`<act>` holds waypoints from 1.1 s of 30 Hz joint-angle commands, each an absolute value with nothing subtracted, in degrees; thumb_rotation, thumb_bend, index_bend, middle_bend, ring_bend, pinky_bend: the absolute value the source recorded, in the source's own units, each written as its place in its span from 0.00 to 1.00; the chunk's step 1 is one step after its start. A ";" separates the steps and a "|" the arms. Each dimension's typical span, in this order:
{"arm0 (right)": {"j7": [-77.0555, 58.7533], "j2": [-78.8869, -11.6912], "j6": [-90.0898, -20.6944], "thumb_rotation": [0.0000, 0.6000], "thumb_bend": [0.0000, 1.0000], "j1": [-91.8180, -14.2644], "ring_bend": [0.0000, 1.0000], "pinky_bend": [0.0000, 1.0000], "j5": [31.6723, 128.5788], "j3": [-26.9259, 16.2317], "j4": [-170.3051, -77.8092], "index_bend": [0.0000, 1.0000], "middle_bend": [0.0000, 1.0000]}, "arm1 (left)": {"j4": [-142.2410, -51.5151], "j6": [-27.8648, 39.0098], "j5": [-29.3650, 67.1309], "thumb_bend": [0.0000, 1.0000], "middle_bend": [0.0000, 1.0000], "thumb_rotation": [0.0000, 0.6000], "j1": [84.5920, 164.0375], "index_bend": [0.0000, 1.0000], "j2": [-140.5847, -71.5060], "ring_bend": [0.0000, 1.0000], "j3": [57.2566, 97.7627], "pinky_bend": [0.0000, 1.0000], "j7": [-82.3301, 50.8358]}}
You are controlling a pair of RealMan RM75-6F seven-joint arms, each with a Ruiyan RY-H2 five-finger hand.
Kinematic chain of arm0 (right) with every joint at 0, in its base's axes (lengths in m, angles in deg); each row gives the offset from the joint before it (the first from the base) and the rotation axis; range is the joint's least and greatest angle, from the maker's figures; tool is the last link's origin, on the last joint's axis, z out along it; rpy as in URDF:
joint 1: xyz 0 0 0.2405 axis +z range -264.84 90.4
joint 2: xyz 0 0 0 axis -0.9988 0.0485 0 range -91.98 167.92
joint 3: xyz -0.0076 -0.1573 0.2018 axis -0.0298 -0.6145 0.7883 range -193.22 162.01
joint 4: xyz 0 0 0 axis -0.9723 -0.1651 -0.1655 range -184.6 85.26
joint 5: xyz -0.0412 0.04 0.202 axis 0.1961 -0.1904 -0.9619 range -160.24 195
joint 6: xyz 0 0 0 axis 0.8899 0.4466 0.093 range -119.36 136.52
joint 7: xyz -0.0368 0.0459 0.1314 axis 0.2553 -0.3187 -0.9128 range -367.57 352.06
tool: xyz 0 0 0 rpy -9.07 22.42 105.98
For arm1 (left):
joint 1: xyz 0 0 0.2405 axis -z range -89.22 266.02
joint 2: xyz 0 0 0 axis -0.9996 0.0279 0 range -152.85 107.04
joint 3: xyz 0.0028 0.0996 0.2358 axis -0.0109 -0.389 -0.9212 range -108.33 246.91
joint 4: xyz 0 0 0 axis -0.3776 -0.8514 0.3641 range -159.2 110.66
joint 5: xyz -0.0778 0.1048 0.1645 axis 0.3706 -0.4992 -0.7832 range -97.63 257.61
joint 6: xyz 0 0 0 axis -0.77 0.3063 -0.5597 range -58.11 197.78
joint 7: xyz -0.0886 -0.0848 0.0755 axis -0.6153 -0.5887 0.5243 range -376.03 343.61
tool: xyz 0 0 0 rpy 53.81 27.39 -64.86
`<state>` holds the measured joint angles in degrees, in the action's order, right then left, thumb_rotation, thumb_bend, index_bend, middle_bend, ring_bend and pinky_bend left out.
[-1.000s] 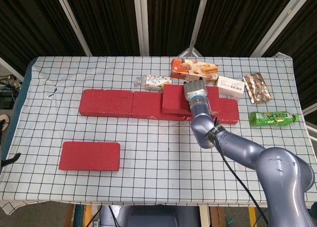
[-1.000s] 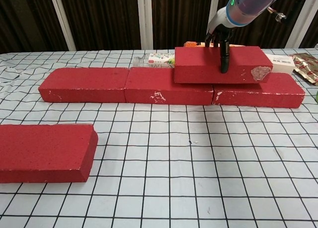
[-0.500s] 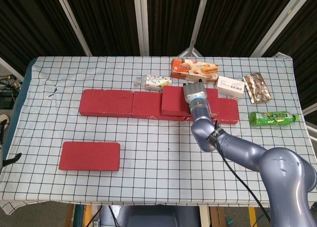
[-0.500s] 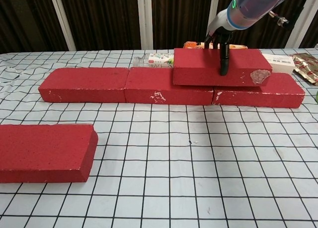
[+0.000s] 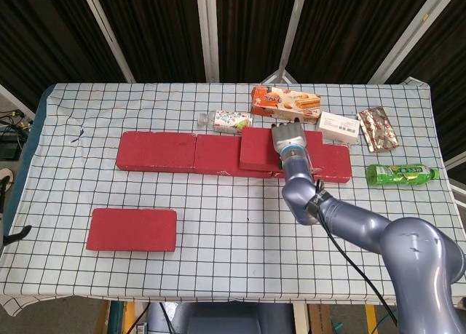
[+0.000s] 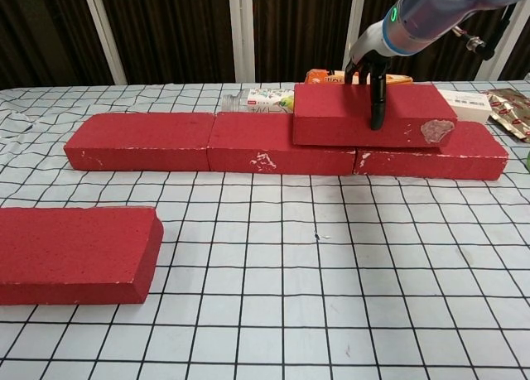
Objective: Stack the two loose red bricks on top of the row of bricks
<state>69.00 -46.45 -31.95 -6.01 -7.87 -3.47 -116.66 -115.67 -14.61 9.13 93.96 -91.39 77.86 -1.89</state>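
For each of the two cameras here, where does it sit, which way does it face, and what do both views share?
Head view: high above the near edge, looking down on the whole table, brick row, loose brick and snacks along the far edge; the right arm reaches in from lower right.
Chest view: low, near tabletop height, facing across the table toward the dark curtains; only the right forearm and right hand show, at the top.
Shared: the right hand gripping the stacked brick on the row, and the loose brick at near left. The left hand just shows at the left edge of the head view only.
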 commanded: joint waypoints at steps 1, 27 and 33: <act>68.63 -46.48 -31.67 1.00 0.17 -6.19 0.19 0.00 -7.53 -3.56 -116.82 0.38 0.29 | -115.71 -14.62 9.16 0.18 0.00 1.00 93.97 0.07 -91.43 0.00 77.83 0.13 -1.77; 66.40 -46.94 -31.71 1.00 0.17 -5.83 0.07 0.00 -6.84 -4.64 -116.71 0.28 0.20 | -115.67 -14.51 9.70 0.18 0.00 1.00 94.24 0.07 -91.68 0.00 77.79 0.13 -0.93; 67.31 -46.83 -32.40 1.00 0.17 -5.35 0.04 0.00 -8.43 -4.81 -116.90 0.24 0.16 | -115.68 -14.55 9.90 0.18 0.00 1.00 94.21 0.07 -91.68 0.00 77.83 0.13 -0.87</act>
<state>67.27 -46.82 -32.35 -5.40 -8.38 -4.80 -116.91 -115.68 -14.56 9.90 94.21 -91.67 77.82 -0.88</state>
